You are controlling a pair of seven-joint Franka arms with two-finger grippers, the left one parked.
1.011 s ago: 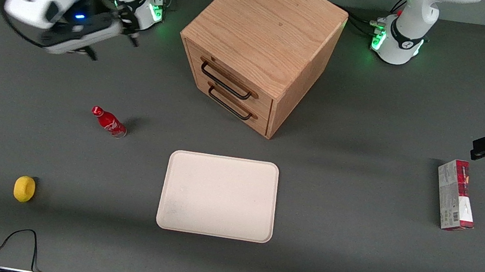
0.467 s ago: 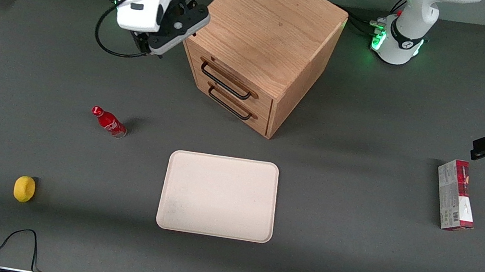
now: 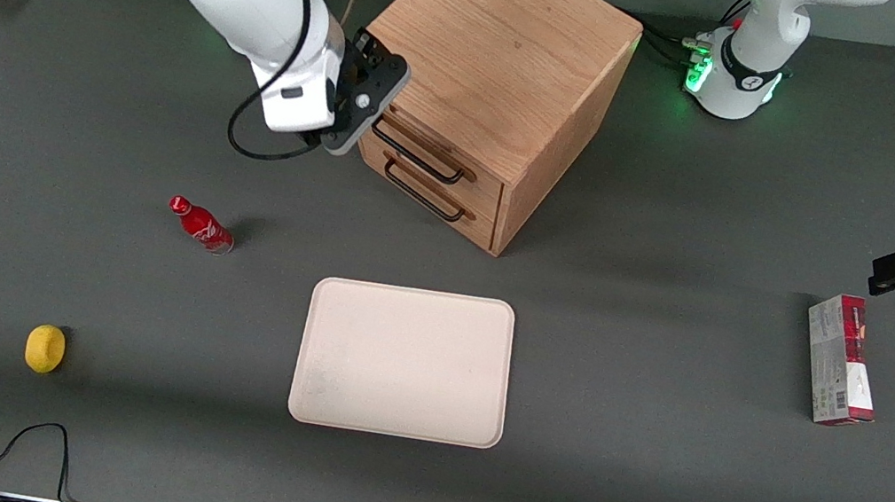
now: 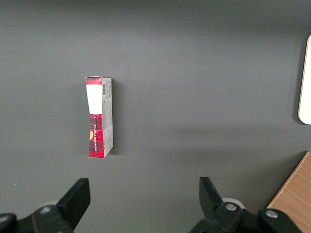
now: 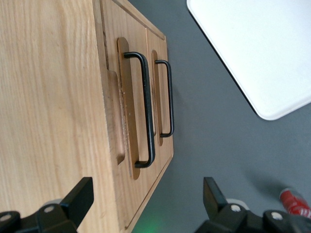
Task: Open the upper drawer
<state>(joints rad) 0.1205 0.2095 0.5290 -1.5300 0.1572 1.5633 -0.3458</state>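
**Gripper at the cabinet's top corner**

I see the upper drawer [image 3: 428, 149] flush shut in the oak cabinet [image 3: 498, 44], its black handle [image 5: 143, 109] running lengthwise across the front. The counter [image 3: 647, 462] is dark grey. My gripper [image 3: 358, 107], jaws spread wide, hovers beside the handle's end.

Right arm held high, claw [image 3: 362, 107] spread wide, holding nothing.

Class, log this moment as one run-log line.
phase: approach | gripper: open, beside cabinet, at handle end | upper drawer: closed
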